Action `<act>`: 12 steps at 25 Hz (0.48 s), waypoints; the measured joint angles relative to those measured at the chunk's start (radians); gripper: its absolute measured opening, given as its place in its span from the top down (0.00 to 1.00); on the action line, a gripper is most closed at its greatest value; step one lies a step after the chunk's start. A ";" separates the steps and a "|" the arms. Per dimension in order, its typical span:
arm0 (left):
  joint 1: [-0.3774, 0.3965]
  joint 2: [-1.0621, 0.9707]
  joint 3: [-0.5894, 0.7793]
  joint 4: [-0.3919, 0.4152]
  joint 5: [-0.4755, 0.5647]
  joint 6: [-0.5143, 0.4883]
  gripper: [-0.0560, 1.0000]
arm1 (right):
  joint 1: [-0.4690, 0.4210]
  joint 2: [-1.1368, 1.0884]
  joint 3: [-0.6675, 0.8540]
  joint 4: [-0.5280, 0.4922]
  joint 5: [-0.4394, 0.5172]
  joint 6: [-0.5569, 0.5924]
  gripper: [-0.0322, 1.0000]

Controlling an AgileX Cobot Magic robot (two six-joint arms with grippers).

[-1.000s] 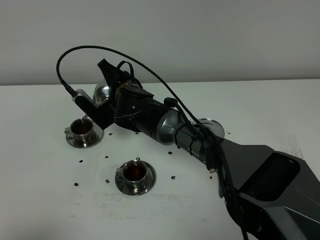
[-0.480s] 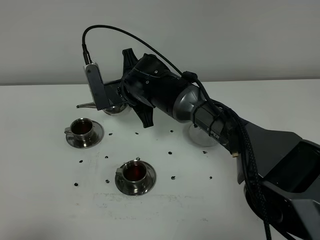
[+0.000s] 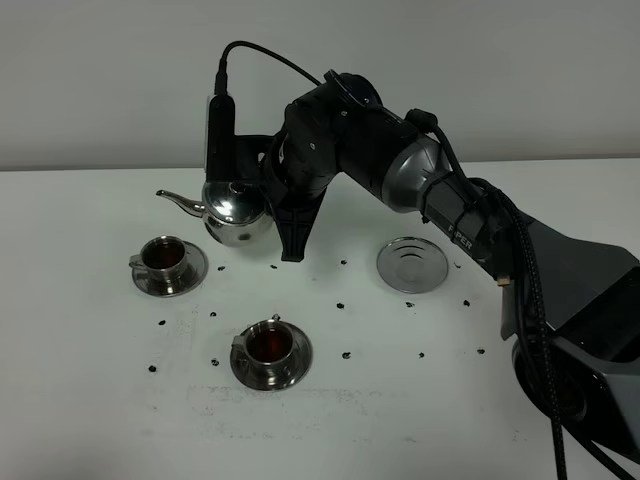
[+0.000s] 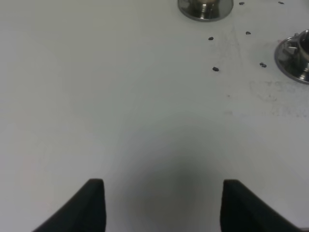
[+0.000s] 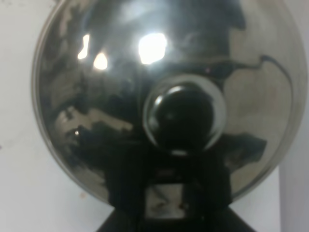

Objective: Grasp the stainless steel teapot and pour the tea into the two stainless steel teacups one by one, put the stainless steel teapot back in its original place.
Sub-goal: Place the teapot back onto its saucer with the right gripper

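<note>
The stainless steel teapot (image 3: 236,208) is upright, its spout (image 3: 178,199) pointing left, low over the table behind the left teacup. My right gripper (image 3: 269,200) is shut on its handle. In the right wrist view the teapot's body (image 5: 96,72) and lid knob (image 5: 181,116) fill the frame from above. Two steel teacups on saucers hold dark tea: one at the left (image 3: 165,262), one nearer the front (image 3: 270,348). My left gripper (image 4: 161,208) is open and empty over bare table; the two cups' saucers (image 4: 205,7) (image 4: 295,55) show at the frame edge.
An empty round steel saucer (image 3: 412,263) lies to the right of the teapot. Small dark specks (image 3: 342,303) are scattered on the white table around the cups. The right arm (image 3: 480,235) reaches in from the right front.
The right gripper has rotated the teapot from tilted over the left cup back to upright, and moved it right and away from that cup. The steel saucer is uncovered again.
</note>
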 joint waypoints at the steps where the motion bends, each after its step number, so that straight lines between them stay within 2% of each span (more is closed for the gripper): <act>1: 0.000 0.000 0.000 0.000 0.000 0.000 0.44 | -0.002 0.000 0.000 0.006 0.004 0.003 0.80; 12: 0.000 0.000 0.000 0.000 0.000 0.000 0.44 | -0.002 0.075 -0.003 0.037 0.006 0.017 0.80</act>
